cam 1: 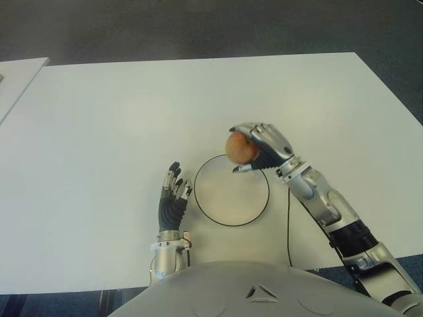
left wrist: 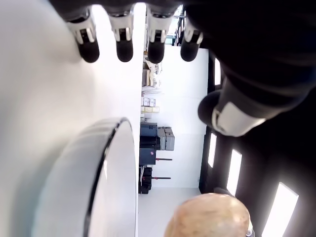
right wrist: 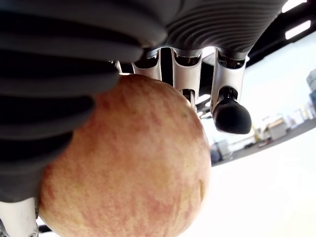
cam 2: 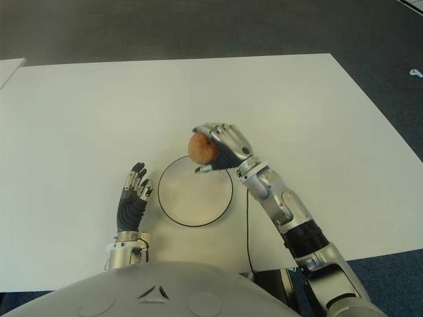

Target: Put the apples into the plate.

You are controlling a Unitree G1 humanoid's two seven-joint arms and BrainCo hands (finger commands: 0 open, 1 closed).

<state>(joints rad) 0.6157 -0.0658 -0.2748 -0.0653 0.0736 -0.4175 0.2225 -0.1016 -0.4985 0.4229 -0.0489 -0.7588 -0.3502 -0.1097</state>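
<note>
Now I'm carrying the apple (cam 1: 242,147) clasped in my right hand (cam 1: 263,149), hovering over the plate's (cam 1: 264,201) far rim; left hand (cam 1: 173,198) is idling open beside the plate. Next I'm judging: lower inward, then release.

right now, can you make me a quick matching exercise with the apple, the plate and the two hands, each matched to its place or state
Things:
1. apple
2. plate
3. left hand
4. right hand

Places or states:
a. fingers extended, holding nothing, on the plate's left
b. lying on the white table, nothing in it
c. closed around the fruit
d. held above the plate's far rim

Pairs: 1-d, 2-b, 3-a, 4-c
</note>
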